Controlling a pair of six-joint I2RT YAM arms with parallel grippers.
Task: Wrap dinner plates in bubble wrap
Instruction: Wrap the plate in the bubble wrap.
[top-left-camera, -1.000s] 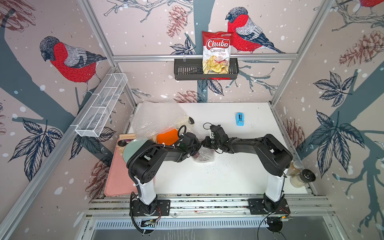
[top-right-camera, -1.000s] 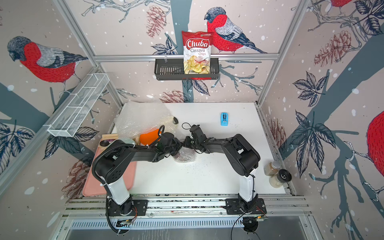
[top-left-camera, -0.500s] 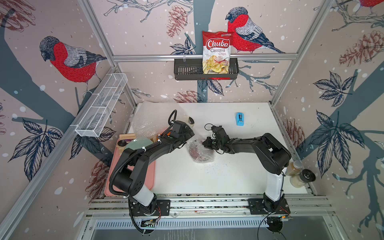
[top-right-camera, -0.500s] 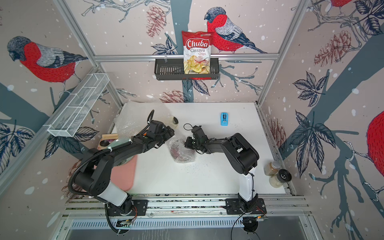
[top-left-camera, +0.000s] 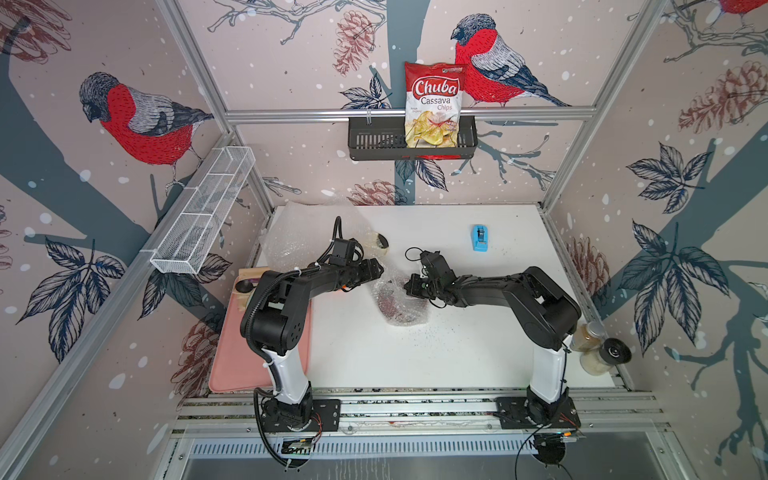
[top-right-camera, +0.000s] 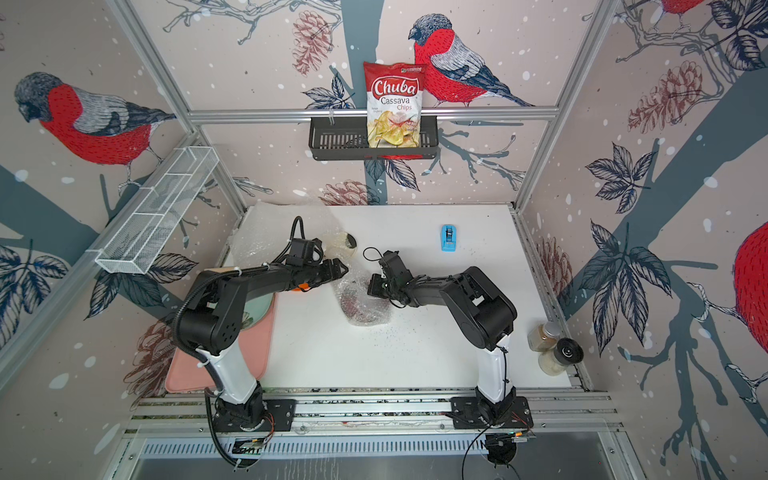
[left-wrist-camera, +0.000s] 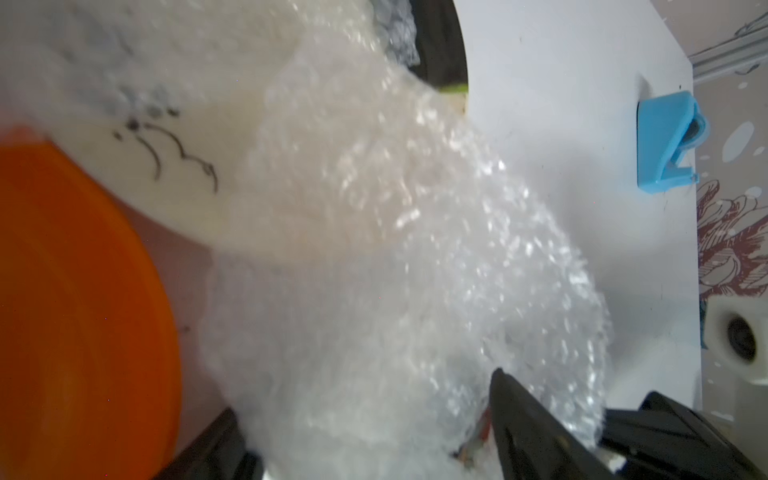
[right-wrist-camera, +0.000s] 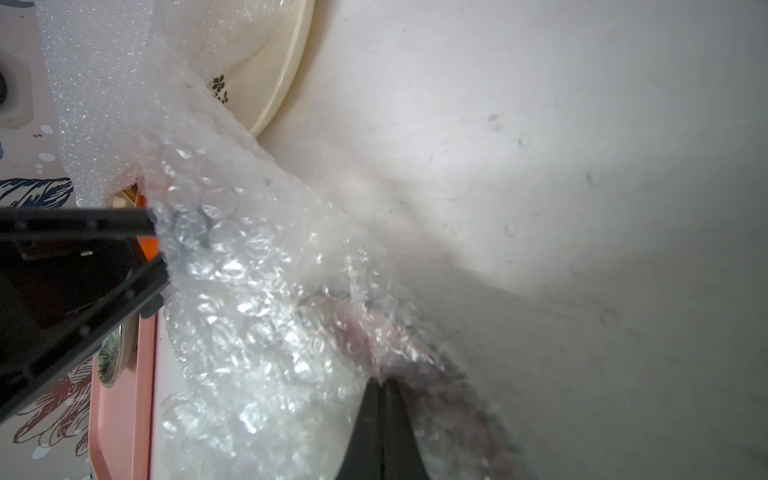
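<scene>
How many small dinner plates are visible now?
3. Dark red patterned plate inside clear bubble wrap, centre; plain orange plate beneath the left arm; cream dark-rimmed plate behind, partly under another sheet. Others may be hidden.

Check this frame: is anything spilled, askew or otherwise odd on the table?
Yes. Fine dark specks lie scattered over the white table on the arm-base side of the dark red plate, like spilled grains. That plate's bubble wrap sits crumpled and loose, not snug.
</scene>
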